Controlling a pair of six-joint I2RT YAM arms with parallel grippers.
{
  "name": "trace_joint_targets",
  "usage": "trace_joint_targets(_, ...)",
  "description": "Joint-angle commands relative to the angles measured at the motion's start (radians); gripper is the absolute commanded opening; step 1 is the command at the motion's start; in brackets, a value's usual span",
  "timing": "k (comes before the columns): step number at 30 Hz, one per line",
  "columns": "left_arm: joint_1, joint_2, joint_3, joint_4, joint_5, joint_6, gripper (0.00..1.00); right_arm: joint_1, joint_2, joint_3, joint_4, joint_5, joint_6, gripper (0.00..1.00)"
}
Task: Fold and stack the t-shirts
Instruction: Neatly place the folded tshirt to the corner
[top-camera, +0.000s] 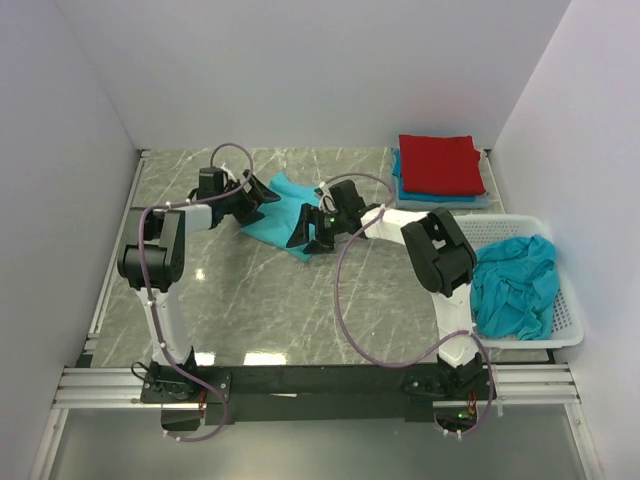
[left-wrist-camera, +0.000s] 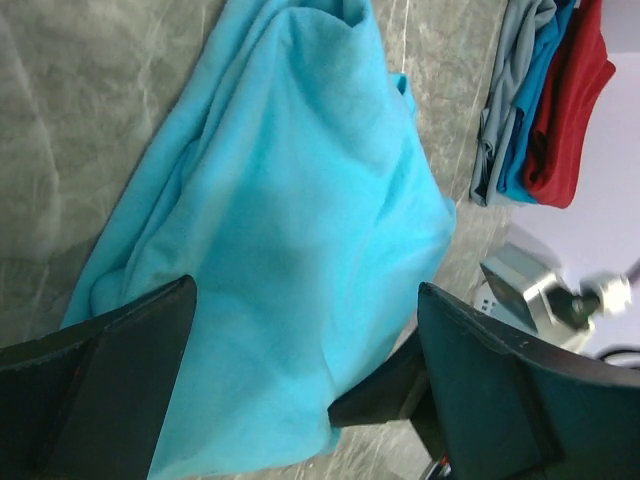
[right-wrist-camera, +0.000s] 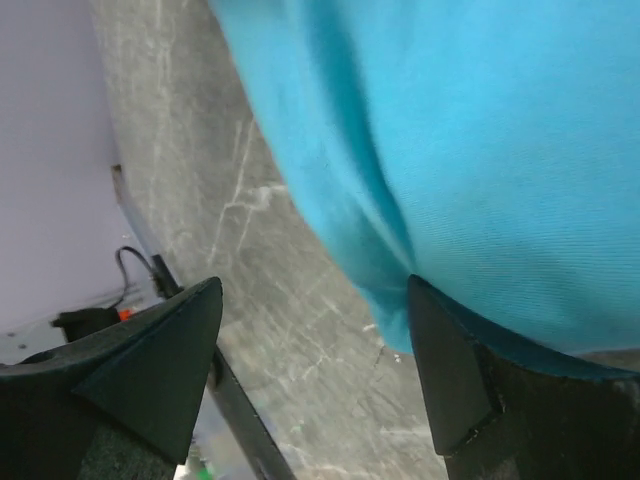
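A bright turquoise t-shirt (top-camera: 284, 213) lies loosely spread on the marble table (top-camera: 250, 300) at mid back. My left gripper (top-camera: 262, 200) is open at the shirt's left edge; in the left wrist view the shirt (left-wrist-camera: 300, 200) fills the gap of the left gripper (left-wrist-camera: 305, 335). My right gripper (top-camera: 306, 236) is open at the shirt's near right edge. In the right wrist view, one fingertip of the right gripper (right-wrist-camera: 315, 340) sits at the shirt's (right-wrist-camera: 480, 150) hem. Neither gripper holds cloth. A folded stack stands at the back right, the red shirt (top-camera: 440, 163) on top of a blue one (top-camera: 440, 198).
A white lattice basket (top-camera: 566, 312) at the right edge holds crumpled turquoise shirts (top-camera: 515, 282). The folded stack also shows in the left wrist view (left-wrist-camera: 565, 90). White walls close in the left, back and right sides. A cable loops over the table by the right arm (top-camera: 345, 300).
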Motion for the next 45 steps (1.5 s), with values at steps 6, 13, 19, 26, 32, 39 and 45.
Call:
trace_joint_targets(6, 0.003, -0.171, -0.298, 0.014, -0.046, -0.008, 0.99, -0.026, -0.076, -0.153, 0.0, 0.102, -0.059, 0.82)
trace_joint_targets(13, -0.005, -0.463, -0.562, 0.039, -0.107, -0.063, 0.99, -0.025, -0.17, -0.149, -0.11, 0.132, -0.191, 0.82)
trace_joint_targets(19, -0.006, -0.617, -0.57, -0.03, -0.173, -0.042, 0.99, -0.023, -0.193, -0.022, -0.187, 0.152, -0.246, 0.82)
trace_joint_targets(26, -0.005, -0.727, -0.444, -0.283, -0.291, 0.019, 0.99, -0.023, -0.207, 0.107, -0.306, 0.345, -0.297, 0.82)
trace_joint_targets(32, -0.003, -0.887, -0.372, -0.405, -0.513, 0.03, 0.99, -0.017, -0.103, 0.23, -0.377, 0.436, -0.314, 0.82)
trace_joint_targets(39, -0.002, -1.079, -0.404, -0.429, -0.69, 0.0, 0.99, 0.023, 0.045, 0.371, -0.42, 0.509, -0.32, 0.79)
trace_joint_targets(45, -0.001, -1.174, -0.482, -0.397, -0.679, -0.033, 0.99, 0.055, 0.124, 0.431, -0.455, 0.549, -0.33, 0.7)
